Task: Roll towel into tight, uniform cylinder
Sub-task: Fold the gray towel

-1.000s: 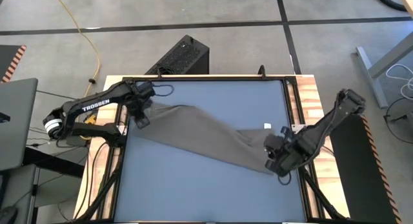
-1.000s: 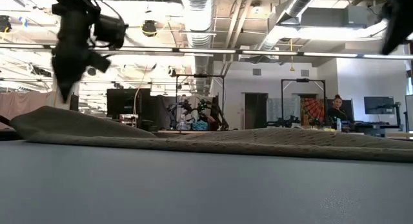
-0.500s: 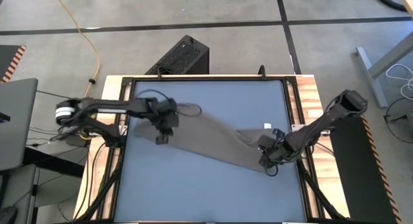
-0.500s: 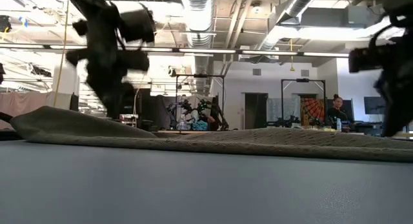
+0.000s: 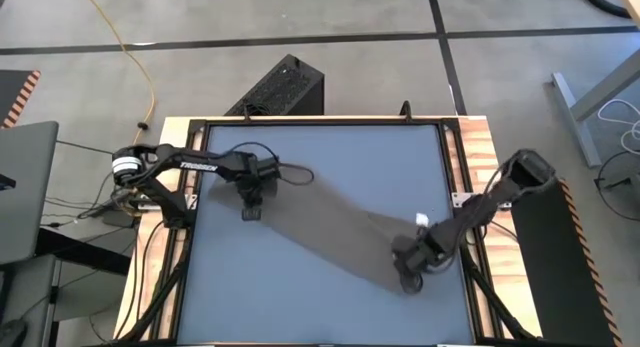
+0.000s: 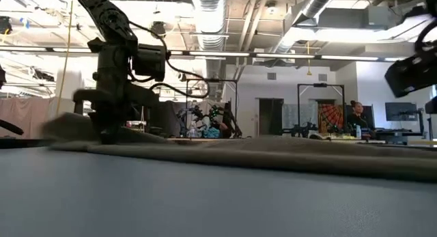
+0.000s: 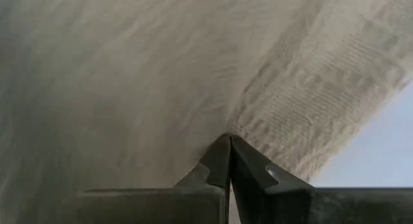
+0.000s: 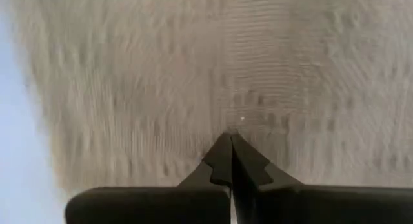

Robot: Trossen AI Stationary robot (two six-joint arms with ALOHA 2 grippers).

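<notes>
We are pinching the towel [image 5: 335,225], lying diagonally mid-frame, with the left gripper [image 5: 251,200] at its upper-left end and the right gripper [image 5: 409,271] lower right; keeping even tension should prevent wrinkles.

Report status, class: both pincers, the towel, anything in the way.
Left pincer shut on towel at its far-left end. Right pincer shut on its near-right end. Towel flat, diagonal, unrolled. Nothing in the way.

The towel [image 5: 335,219] lay slantwise on the table [image 5: 300,297] — from its left rear to its right front. The left gripper [image 5: 252,190] sat on the towel's left end, the right gripper [image 5: 408,265] on its right end — well apart.
</notes>
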